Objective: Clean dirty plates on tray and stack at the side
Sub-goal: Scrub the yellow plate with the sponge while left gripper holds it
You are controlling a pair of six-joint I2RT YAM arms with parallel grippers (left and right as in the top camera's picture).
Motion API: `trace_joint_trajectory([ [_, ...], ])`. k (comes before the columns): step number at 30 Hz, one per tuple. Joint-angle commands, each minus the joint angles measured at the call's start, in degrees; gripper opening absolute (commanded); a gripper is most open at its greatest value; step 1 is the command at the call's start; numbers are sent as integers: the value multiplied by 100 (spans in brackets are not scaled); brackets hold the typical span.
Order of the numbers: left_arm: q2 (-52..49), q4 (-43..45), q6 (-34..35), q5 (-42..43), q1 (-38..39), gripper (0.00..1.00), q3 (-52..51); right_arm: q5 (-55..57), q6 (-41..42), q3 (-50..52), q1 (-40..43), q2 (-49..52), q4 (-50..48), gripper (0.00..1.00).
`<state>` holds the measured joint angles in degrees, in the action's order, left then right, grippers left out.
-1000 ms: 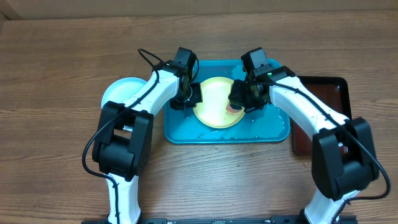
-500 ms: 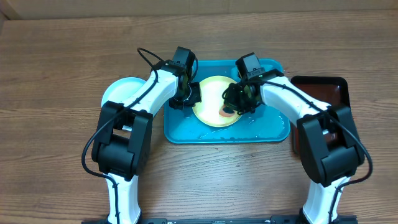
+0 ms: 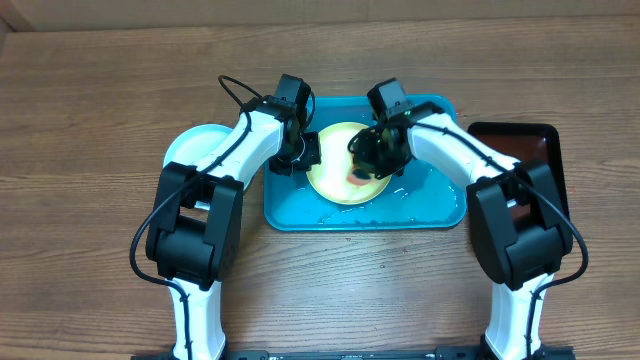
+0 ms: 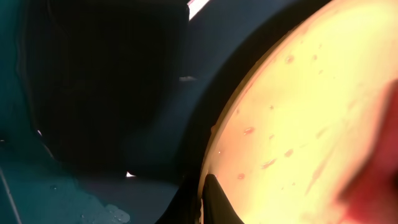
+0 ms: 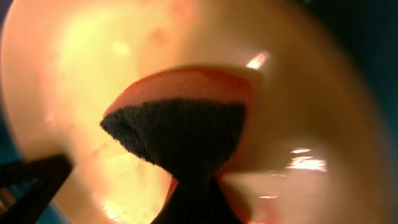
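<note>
Overhead, the plate (image 3: 335, 185) on the tray (image 3: 430, 208) in the middle of the worktop is clamped by the left gripper (image 3: 305, 157). A sponge (image 5: 186, 127) pinched by the right gripper (image 3: 365, 165) is pressed onto it.

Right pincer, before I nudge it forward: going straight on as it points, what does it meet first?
The right pincer, shut on a sponge, would press it into the yellow plate; contact looks likely, depth unclear.

A teal-blue rectangular tray (image 3: 430, 205) with rounded corners lies flat at the centre of the frame, its floor wet. In its left-centre part sits a round pale yellow plate (image 3: 335, 185), speckled with red-orange smears. A round light blue-white plate (image 3: 195, 145) lies outside the tray, at centre left.
</note>
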<state>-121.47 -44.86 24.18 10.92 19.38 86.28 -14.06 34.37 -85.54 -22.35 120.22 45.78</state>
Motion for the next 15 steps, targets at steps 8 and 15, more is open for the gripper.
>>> trace_joint_trajectory([
  [8, -184, -50, -107, -164, -20, 4, -72, 1058, -553, -555, 181, 146, 402, 4],
  [15, -184, -52, -109, -164, -20, 4, -72, 243, -549, -555, -175, 557, 101, 4],
])
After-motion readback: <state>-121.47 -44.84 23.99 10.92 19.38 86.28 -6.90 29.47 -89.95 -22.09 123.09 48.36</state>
